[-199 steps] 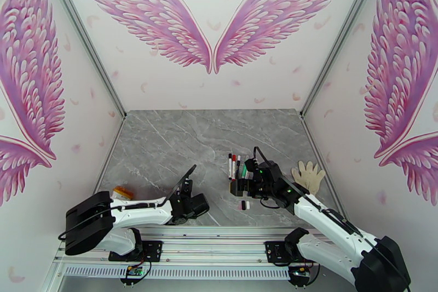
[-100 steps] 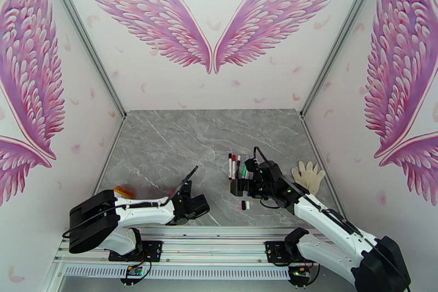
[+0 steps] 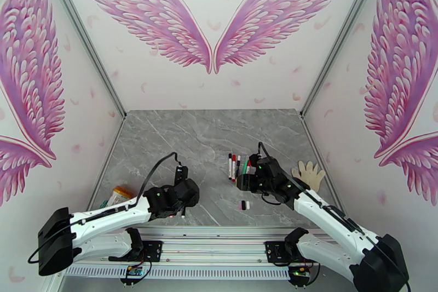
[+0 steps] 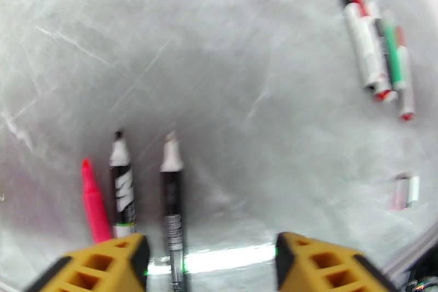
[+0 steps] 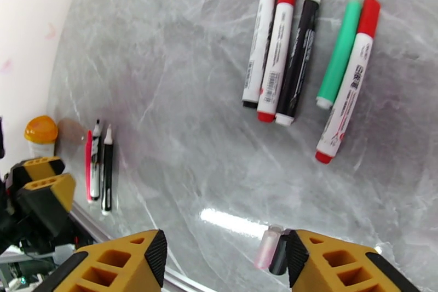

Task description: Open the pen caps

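Note:
Five capped pens (image 5: 306,52) lie side by side, with black, red, white and clear caps; they also show as a small row of pens (image 3: 235,164) (image 4: 378,52). My right gripper (image 5: 224,265) (image 3: 246,181) hovers open just near of them, holding nothing. Two loose pen caps (image 5: 274,249) (image 3: 245,205) (image 4: 406,192), one pinkish and one black, lie beside its right finger. Three uncapped pens (image 4: 121,189) (image 5: 98,170), pink and two black-and-white, lie near the table's front edge. My left gripper (image 4: 211,265) (image 3: 183,194) stands open over them, the rightmost pen (image 4: 172,200) running in between its fingers.
A white glove (image 3: 309,173) lies at the right side of the grey marble table (image 3: 180,134). An orange-capped small bottle (image 3: 119,194) (image 5: 41,134) lies at the near left. Winged wall panels enclose the table on three sides.
My left arm has shifted slightly over the uncapped pens and its jaws are open. My right gripper has shifted slightly toward the capped pens and its jaws have narrowed somewhat.

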Robot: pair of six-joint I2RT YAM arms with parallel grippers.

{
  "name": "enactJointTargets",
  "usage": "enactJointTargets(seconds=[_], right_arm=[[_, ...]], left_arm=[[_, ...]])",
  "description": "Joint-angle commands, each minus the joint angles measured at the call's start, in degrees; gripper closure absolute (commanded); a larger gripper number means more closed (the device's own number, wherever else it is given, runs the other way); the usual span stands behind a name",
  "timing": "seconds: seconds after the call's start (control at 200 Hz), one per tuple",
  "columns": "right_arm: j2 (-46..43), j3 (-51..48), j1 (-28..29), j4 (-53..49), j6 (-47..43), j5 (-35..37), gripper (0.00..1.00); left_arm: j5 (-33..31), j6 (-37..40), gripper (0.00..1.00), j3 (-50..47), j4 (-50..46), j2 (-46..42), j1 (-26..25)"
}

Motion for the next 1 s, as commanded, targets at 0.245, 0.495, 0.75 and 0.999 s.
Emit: enactJointTargets(seconds=[0.245,0.495,0.75,0.999], right_arm=[[9.65,10.15,-0.85,-5.91,-1.01,10.79,0.58],[18.49,14.48,-6.77,-6.59,-4.72,8.97,0.64],[27.15,18.06,-10.99,-4.24,-6.99,8.5,0.66],[34.07,21.59,-11.68,-2.38,-7.7,7.44,0.67]], left_arm=[[12.19,7.03,0.01,-4.82,17.77,-6.56,0.69],[14.95,8.02,0.01,-7.15,24.79,-6.75,0.69],[15.58,8.03,0.01,-7.82,26.95,-6.06,0.78],[16.47,7.89,0.01,-7.9,26.94,-5.55,0.78]])
